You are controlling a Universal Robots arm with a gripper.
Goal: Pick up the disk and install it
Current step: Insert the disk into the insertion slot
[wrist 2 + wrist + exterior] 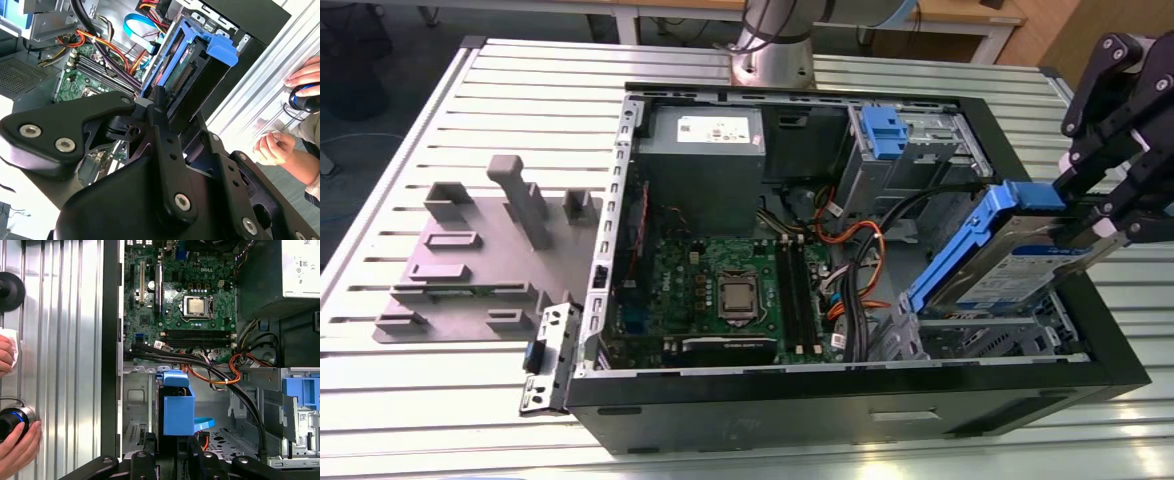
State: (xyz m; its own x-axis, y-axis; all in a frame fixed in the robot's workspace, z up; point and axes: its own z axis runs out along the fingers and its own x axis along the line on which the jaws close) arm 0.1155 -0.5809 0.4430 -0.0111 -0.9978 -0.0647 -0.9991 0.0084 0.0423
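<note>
"What does the claw have?"

"The black claw [1091, 205] is clamped on the flat silver disk [1014, 262], the one with a blue-and-white label and a blue plastic carrier bracket around it. In the second wrist view its fingers [157, 115] pinch the end of the bracket."

"And where is the disk?"

"In the air and tilted. Its lower end dips into the open black computer case [854, 405] at the corner on the exterior view's right, over the metal drive bay [987, 330]. I cannot tell whether it touches the bay."

"What lies around it?"

"Inside the case, the green motherboard [720, 290] sits near it, with orange and black cables [854, 240] between them. A grey power-supply box [700, 150] is at the far end, and another blue plastic tab [883, 130] is well apart from the disk. The case lies on a grey slatted metal table [454, 420], with a grey block fixture [480, 250] on the exterior view's left. In the first wrist view a person's hand [22, 447] rests on a round black knob [11, 421] on the table beside the case."
</note>
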